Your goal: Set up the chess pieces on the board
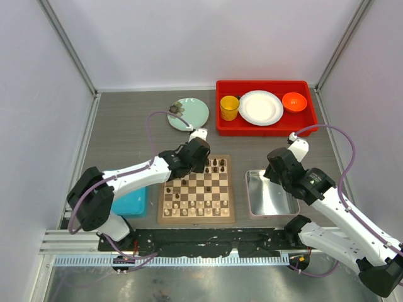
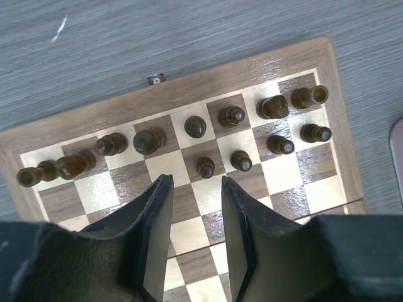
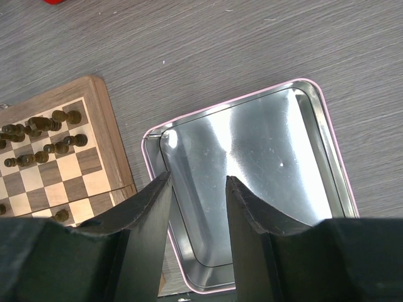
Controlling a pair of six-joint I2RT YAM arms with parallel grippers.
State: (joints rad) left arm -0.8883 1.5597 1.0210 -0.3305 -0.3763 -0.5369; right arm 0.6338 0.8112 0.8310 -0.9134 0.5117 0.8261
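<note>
The chessboard (image 1: 196,219) lies at centre front. Dark brown pieces (image 1: 215,166) stand on its far rows and pale cream pieces (image 1: 195,208) on its near rows. My left gripper (image 1: 200,162) hovers over the board's far part. In the left wrist view it (image 2: 195,182) is open and empty, just short of two dark pawns (image 2: 205,167). A row of dark back-rank pieces (image 2: 195,126) stands beyond, near the board's border (image 2: 252,66). My right gripper (image 1: 275,171) is open and empty (image 3: 198,179) above the silver tray (image 3: 302,94).
The silver tray (image 1: 252,204) lies right of the board and looks empty. A blue tray (image 1: 129,202) is left of the board. A red bin (image 1: 220,126) with a yellow cup, white plate and orange bowl stands far right. A green plate (image 1: 192,113) lies beside it.
</note>
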